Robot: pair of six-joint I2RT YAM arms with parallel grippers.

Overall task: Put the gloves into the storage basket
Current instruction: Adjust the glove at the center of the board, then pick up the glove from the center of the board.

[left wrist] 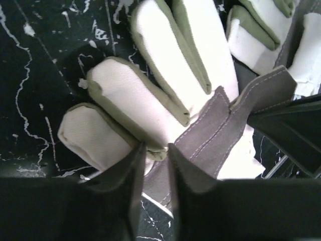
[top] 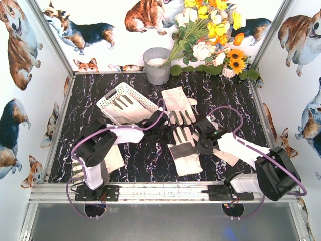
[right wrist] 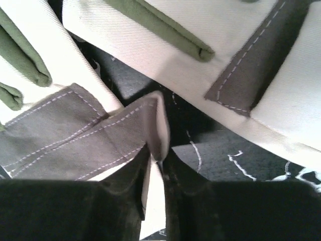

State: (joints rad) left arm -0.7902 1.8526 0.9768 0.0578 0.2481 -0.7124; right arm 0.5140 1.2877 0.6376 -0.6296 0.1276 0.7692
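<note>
The gloves are cream-white fabric with dark grey patches stitched in pale thread and olive-green strips along the finger sides. The middle glove [top: 183,153] lies flat at the centre of the black marbled desk [top: 85,125], fingers toward the far side. The right gripper [right wrist: 159,155] has its jaws closed on a raised fold of this glove's grey patch [right wrist: 75,130]. The left gripper [left wrist: 155,150] sits at the base of the same glove's fingers [left wrist: 165,75]. Its jaws stand narrowly apart, and I cannot tell whether they pinch the fabric. Another glove [top: 128,108] lies in the storage basket [top: 108,103], which sits tilted at the far left. A third glove [top: 178,100] rests just beyond the middle one.
</note>
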